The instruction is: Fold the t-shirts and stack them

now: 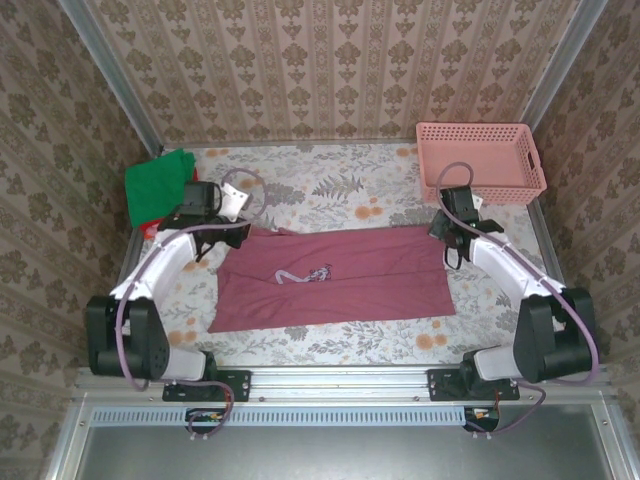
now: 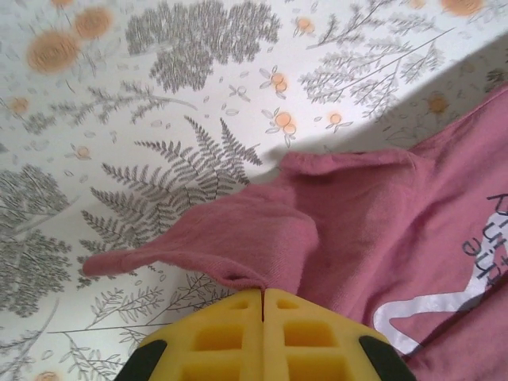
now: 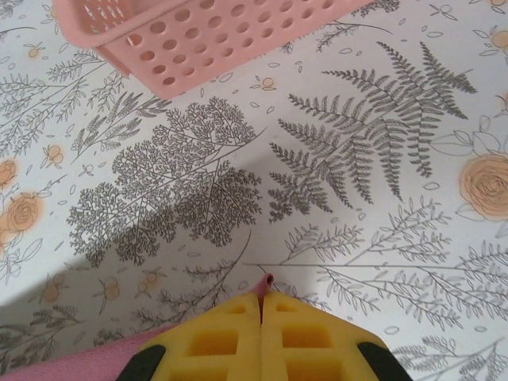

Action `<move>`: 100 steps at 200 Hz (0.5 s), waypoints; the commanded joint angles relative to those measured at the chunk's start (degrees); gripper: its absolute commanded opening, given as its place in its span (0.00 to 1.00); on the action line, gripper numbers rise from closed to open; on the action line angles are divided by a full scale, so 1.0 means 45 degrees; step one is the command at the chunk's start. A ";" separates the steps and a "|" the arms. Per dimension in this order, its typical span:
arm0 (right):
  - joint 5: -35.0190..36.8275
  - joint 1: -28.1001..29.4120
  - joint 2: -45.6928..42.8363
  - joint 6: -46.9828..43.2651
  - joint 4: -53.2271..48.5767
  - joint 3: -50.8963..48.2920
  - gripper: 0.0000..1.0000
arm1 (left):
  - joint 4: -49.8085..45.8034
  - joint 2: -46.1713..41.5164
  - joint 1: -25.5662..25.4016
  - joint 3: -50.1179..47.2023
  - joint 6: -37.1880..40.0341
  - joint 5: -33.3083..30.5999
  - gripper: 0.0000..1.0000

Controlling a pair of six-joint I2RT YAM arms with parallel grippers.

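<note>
We see the maroon t-shirt (image 1: 335, 280) spread flat mid-table (image 1: 330, 190), pale print (image 1: 305, 273) facing up. The left gripper (image 1: 232, 236) sits at the shirt's far-left corner. In the left wrist view its (image 2: 263, 292) jaws are pressed together, with a raised fold of the maroon cloth caught at the tips. The right gripper (image 1: 441, 236) is at the far-right corner. Its (image 3: 261, 295) jaws are also closed, with a small nub of maroon fabric pinched between them. The green t-shirt (image 1: 158, 185) lies folded at the far-left, a sliver of red cloth (image 1: 149, 231) at its near edge. The pink basket (image 1: 480, 160) stands far-right, apart from the shirt.
</note>
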 commanded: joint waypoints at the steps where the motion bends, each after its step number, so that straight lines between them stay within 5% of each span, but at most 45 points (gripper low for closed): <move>1: -0.0129 -0.0052 -0.0958 0.0034 -0.0921 -0.0581 0.00 | -0.0804 -0.1090 0.0027 -0.0571 0.1069 0.0447 0.00; 100: -0.0726 -0.0049 -0.4255 0.0968 -0.3531 -0.2474 0.00 | -0.3390 -0.3316 0.0376 -0.1573 0.3033 0.1649 0.00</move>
